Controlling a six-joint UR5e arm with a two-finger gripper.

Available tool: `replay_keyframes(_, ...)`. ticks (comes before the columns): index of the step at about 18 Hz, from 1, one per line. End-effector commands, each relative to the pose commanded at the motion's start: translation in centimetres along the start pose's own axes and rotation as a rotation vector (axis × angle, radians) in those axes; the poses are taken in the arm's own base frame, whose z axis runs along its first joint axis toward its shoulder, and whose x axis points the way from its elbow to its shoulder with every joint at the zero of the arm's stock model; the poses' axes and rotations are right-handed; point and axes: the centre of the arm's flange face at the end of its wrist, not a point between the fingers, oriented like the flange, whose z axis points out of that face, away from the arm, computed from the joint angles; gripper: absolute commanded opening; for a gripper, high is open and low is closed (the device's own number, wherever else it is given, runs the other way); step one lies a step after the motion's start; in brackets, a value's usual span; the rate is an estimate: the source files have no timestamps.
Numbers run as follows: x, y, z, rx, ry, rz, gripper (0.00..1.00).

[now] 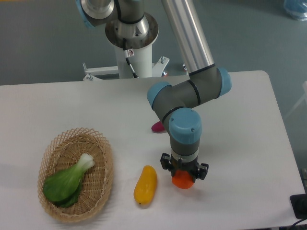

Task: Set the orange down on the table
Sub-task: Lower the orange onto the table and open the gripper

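The orange (pixel 183 181), small, round and bright orange-red, shows just below my gripper (pixel 183 176), which points straight down over the front right part of the white table (pixel 240 124). The gripper is shut on the orange, with its black body on both sides of the fruit. The fingertips show at both sides of the fruit. The orange is at or just above the tabletop; I cannot tell whether it touches.
A yellow-orange elongated fruit (pixel 145 185) lies just left of the gripper. An oval wicker basket (pixel 103 179) at the front left holds a green leafy vegetable (pixel 67 183). A purple-pink item (pixel 158 127) peeks out behind the arm's elbow.
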Motion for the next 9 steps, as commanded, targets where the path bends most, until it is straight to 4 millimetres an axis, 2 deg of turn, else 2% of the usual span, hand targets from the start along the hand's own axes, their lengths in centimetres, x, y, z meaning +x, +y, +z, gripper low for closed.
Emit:
replay_keyframes(2,-0.09,0.08,-0.10,-0.007,-0.010,0.000,0.77)
replay_keyframes(3,-0.11,0.09,-0.14,-0.014,-0.021,0.001,0.84)
replay_keyframes(5,-0.03,-0.12,-0.59,-0.008,-0.026,0.006,0.89)
replay_keyframes(9,-0.14,-0.25,-0.98,-0.001,-0.030,0.004,0.94)
